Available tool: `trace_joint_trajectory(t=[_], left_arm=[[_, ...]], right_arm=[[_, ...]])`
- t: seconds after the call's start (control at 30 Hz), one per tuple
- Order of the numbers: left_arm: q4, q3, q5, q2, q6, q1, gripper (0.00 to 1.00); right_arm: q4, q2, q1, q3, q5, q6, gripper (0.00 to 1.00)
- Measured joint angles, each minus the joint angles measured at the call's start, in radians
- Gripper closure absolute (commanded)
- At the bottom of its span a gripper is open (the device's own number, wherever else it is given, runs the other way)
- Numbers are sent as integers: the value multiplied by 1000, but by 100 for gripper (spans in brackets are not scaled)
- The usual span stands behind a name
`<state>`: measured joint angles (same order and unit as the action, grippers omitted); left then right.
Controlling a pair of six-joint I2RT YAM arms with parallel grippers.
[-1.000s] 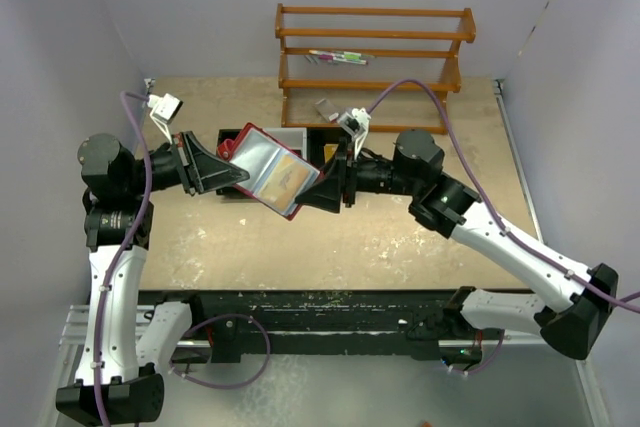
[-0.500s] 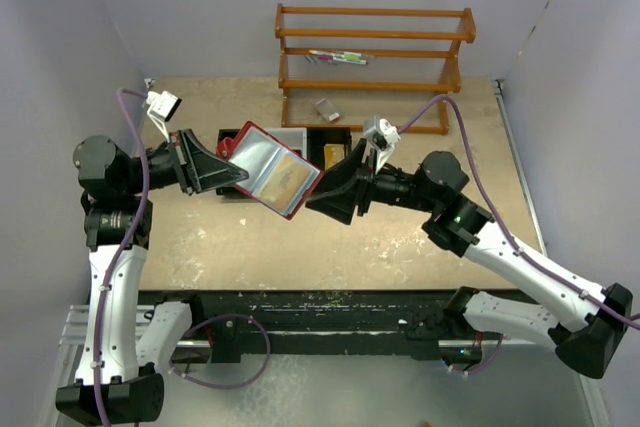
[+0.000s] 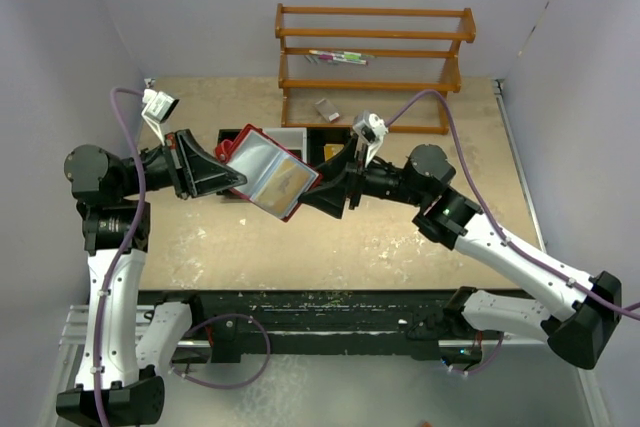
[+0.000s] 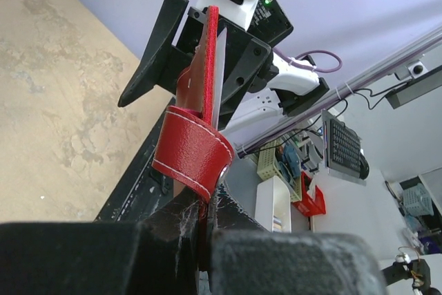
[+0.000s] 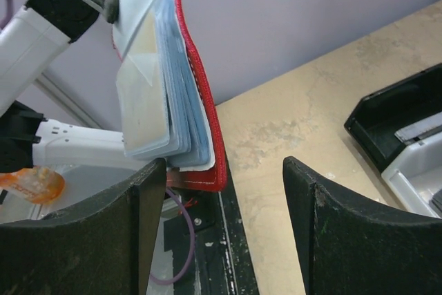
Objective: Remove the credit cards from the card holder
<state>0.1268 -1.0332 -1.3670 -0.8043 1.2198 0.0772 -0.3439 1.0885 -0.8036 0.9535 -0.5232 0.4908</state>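
Left pincer (image 3: pixel 231 178) clamps the red leather folding card holder (image 3: pixel 260 160) aloft, sleeves exposed, so the right pincer (image 3: pixel 312 195), spread apart, can reach its tan plastic credit card (image 3: pixel 287 179).

Ahead of me, pale lilac walls (image 3: pixel 200 7) close in a worn, blotchy tan table top (image 3: pixel 300 257) under even light. A wooden rack (image 3: pixel 400 13) of open shelves stands against the back wall. A few pens (image 3: pixel 338 56) lie on an upper shelf.

Wooden rack (image 3: pixel 375 51), compartment tray (image 3: pixel 292 139), tan table (image 3: pixel 400 247)
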Motion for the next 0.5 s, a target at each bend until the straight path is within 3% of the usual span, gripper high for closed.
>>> trace_joint_trajectory(t=[0.5], left_arm=[[10, -8, -17, 3, 0, 0, 100]], right_arm=[[-117, 30, 6, 0, -154, 57, 30]])
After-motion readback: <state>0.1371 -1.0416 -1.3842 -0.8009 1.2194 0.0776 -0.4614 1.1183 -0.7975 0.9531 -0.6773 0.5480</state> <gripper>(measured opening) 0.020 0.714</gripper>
